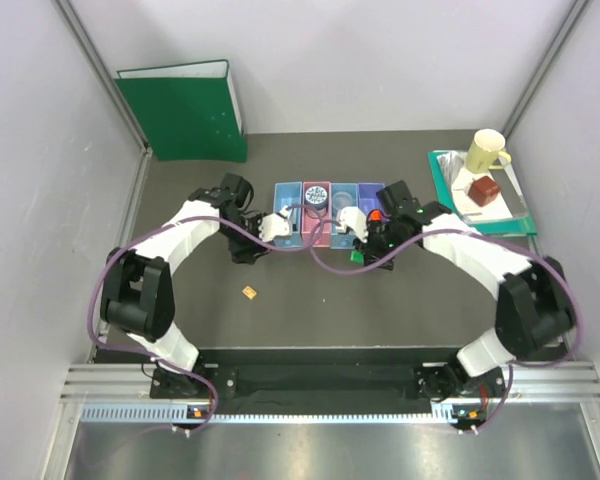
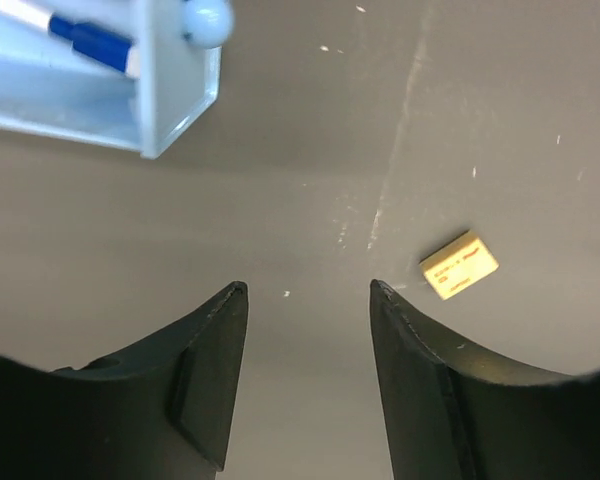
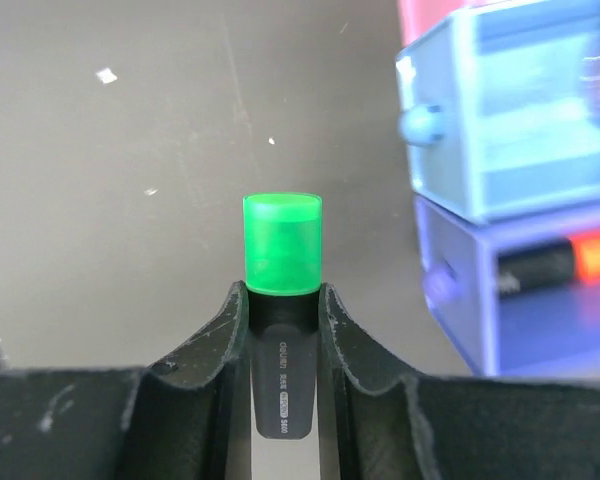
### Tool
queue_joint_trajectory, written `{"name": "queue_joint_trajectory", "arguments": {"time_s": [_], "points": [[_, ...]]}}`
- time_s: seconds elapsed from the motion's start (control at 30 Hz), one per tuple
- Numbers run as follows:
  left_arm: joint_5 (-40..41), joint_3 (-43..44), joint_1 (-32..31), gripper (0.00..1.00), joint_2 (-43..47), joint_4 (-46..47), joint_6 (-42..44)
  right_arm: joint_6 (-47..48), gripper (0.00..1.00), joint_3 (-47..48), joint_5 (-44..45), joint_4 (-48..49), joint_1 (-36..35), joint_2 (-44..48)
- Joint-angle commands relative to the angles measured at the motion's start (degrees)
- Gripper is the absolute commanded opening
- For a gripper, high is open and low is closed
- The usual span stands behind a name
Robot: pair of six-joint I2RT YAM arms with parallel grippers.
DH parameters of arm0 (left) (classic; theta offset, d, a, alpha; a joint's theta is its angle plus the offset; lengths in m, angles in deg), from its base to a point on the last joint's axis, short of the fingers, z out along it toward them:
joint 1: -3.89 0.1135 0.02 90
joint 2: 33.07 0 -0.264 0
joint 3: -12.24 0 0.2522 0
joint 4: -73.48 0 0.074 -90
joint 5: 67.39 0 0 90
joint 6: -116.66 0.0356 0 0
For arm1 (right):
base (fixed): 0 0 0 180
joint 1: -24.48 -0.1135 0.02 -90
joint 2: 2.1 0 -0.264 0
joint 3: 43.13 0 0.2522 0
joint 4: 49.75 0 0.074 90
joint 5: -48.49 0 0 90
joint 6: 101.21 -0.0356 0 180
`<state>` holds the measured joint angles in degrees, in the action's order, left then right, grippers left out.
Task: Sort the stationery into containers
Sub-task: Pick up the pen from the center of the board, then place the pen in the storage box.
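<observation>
Green-capped highlighter [image 3: 282, 245] was pinched between the fingers of the right gripper [image 3: 282, 291], cap protruding past the fingertips, near the purple bin [image 3: 460, 312], which held an orange-capped highlighter [image 3: 565, 262]; the left gripper [image 2: 308, 292] hung spread and empty over the table [image 2: 310, 150]. Tan eraser [image 2: 459, 264] lay on the table beside one finger; a blue-capped pen [image 2: 85, 38] lay in the blue bin [image 2: 175, 100].

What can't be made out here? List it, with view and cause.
- Top external: near ends of the bins, covered by the left gripper and right gripper.
- Left wrist: the blue-capped pen, cut off by the top edge.
- Left wrist: print on the tan square, too small.
- Right wrist: the green-capped highlighter, lettering too small.
</observation>
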<state>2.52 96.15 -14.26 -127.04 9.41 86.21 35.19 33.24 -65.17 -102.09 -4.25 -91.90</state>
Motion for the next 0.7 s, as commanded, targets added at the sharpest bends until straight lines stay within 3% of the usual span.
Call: {"name": "queue_joint_trajectory", "arguments": {"time_s": [0.0,0.2,0.37,0.5,0.67], "points": [[-2.31,-2.55,0.13,0.58,3.09,-2.61,14.70,-7.27,0.00,2.95,-2.62,-2.37,-0.89,9.81],[1.81,-12.13,-1.53,0.58,4.41,7.04,23.22,-18.60,0.00,8.48,-1.74,2.63,2.53,12.37],[3.75,-15.04,-2.67,0.57,2.75,13.03,26.84,-27.29,0.00,14.90,-3.23,7.21,7.79,5.35],[3.14,-11.54,-2.85,0.57,-0.06,10.76,28.43,-34.08,0.00,21.57,-6.83,12.38,12.46,-0.72],[1.47,-6.96,-2.94,0.57,-1.65,2.59,31.23,-33.39,0.00,24.84,-6.14,13.10,15.02,-6.52]]}}
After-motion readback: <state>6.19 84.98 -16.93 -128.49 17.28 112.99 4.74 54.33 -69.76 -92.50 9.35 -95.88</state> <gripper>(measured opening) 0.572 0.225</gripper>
